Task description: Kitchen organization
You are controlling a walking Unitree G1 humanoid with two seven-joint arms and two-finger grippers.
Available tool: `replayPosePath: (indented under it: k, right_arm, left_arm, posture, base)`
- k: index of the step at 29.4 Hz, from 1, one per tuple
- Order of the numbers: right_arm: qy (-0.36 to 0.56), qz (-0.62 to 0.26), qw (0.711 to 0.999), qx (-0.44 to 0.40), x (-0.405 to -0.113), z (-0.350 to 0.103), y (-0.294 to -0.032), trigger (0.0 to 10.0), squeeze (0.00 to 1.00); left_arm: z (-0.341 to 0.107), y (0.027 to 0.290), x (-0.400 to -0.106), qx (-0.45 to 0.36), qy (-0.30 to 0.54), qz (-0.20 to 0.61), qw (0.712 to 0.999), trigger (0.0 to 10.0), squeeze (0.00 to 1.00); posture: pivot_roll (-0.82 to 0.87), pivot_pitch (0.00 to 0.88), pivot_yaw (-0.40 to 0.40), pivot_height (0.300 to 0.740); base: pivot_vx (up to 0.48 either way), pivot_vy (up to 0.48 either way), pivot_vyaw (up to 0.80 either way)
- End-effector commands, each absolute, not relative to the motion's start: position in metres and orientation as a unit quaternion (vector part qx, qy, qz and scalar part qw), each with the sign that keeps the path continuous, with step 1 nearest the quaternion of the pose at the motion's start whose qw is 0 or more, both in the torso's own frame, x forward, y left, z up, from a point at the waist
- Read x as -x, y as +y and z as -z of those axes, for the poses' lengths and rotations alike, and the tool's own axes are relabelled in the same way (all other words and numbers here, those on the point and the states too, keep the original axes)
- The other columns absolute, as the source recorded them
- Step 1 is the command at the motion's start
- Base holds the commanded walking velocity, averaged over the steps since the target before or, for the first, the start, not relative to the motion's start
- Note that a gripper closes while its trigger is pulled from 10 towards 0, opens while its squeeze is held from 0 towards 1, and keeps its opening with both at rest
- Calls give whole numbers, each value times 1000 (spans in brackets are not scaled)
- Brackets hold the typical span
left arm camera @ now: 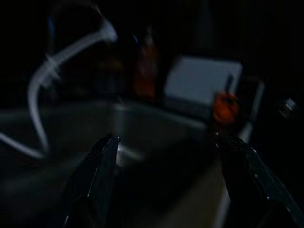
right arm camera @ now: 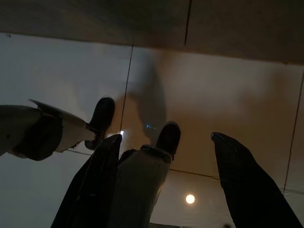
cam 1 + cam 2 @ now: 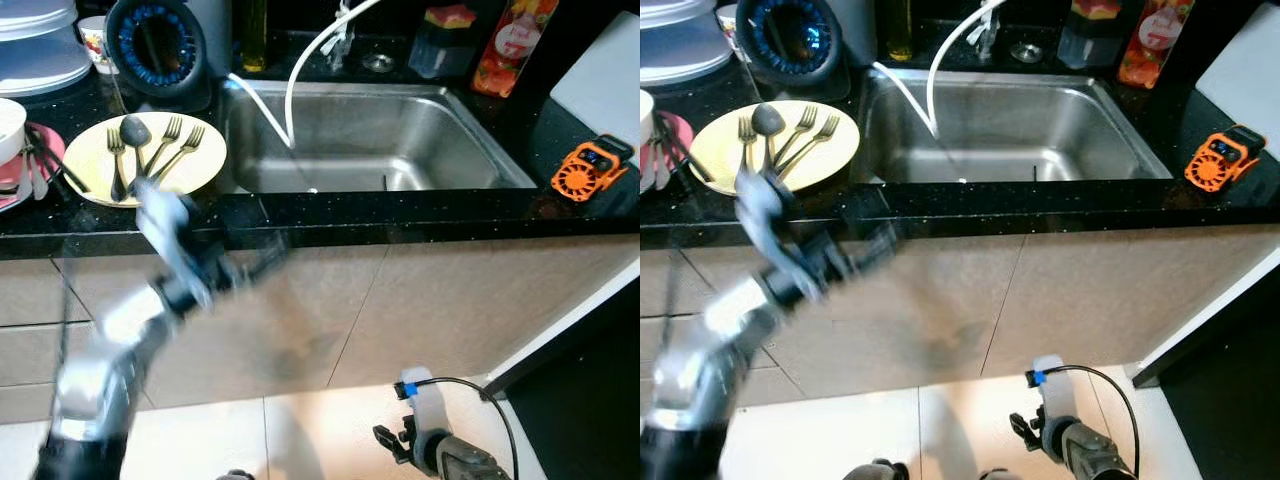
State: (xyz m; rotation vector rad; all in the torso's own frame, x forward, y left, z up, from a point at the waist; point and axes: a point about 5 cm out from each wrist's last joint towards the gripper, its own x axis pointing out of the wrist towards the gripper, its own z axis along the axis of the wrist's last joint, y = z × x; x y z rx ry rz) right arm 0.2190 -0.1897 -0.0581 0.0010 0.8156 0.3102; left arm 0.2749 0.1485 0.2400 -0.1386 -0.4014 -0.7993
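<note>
A yellow plate (image 3: pixel 150 155) lies on the black counter left of the steel sink (image 3: pixel 440 150), with three forks (image 3: pixel 165 140) and a dark spoon (image 3: pixel 128 140) on it. My left arm is raised and blurred in front of the counter's edge, just below the plate. Its gripper (image 3: pixel 252 266) is open and holds nothing; in the left wrist view the left gripper (image 1: pixel 166 142) faces across the sink. My right gripper (image 2: pixel 165 137) hangs low over the floor, open and empty.
A white hose (image 3: pixel 300 70) bends into the sink. An orange mini fan (image 3: pixel 590 168) sits on the counter at the right. A pink plate (image 3: pixel 40 165) with utensils, a white bowl and stacked plates stand at the left. Bottles line the back.
</note>
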Motion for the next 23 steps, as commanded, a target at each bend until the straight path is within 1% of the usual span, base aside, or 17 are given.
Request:
replayPosePath:
  k: [1,3,4,5,6,7,9,10,12,13,14,17,23]
  right_arm:
    - [410,-142,901,-5,-209,64,-192,10000,0]
    - [411,-141,901,-6,-209,64,-192,10000,0]
    - [412,-139,901,-8,-208,65,-193,10000,0]
    - [411,-138,901,-9,-208,65,-193,10000,0]
    - [411,-138,901,-9,-208,65,-193,10000,0]
    - [411,-137,901,-9,-208,65,-193,10000,0]
    - [410,-134,902,-10,-209,64,-192,10000,0]
    - [410,-134,902,-10,-209,64,-192,10000,0]
    - [408,-133,903,-11,-210,64,-192,10000,0]
    - [408,-133,903,-11,-210,64,-192,10000,0]
    - [407,-133,904,-11,-210,64,-192,10000,0]
    - [406,-129,905,-14,-211,63,-192,10000,0]
    - [403,-132,905,-15,-213,63,-189,10000,0]
  left_arm:
    - [-249,150,-279,69,-202,361,908,10000,0]
    - [-255,151,-281,66,-210,353,909,10000,0]
    - [-270,158,-294,49,-235,297,924,10000,0]
    - [-274,161,-299,45,-239,274,930,10000,0]
    - [-274,161,-299,45,-239,274,930,10000,0]
    - [-276,165,-306,40,-241,250,937,10000,0]
    - [-275,173,-318,28,-228,201,952,10000,0]
    - [-275,173,-318,28,-228,201,952,10000,0]
    - [-273,180,-325,10,-215,165,962,10000,0]
    - [-273,180,-325,10,-215,165,962,10000,0]
    - [-272,185,-329,10,-209,139,968,10000,0]
    - [-273,189,-329,-3,-206,116,972,10000,0]
    - [-276,187,-328,-20,-213,100,972,10000,0]
  posture:
    - [122,82,-73,740]
    - [121,84,-73,740]
    - [122,84,-72,740]
    - [119,87,-70,740]
    - [119,87,-70,740]
    - [113,84,-67,740]
    - [111,82,-69,740]
    - [111,82,-69,740]
    - [106,82,-68,740]
    - [106,82,-68,740]
    - [104,78,-64,740]
    - [111,77,-67,740]
    - [119,77,-65,740]
  base:
    - [0,0,0]
    - [0,0,0]
    - [0,0,0]
    - [0,0,0]
    - [0,0,0]
    - [0,0,0]
    - [0,0,0]
    - [0,0,0]
    - [0,0,0]
    - [0,0,0]
    - [0,0,0]
    - [0,0,0]
    - [0,0,0]
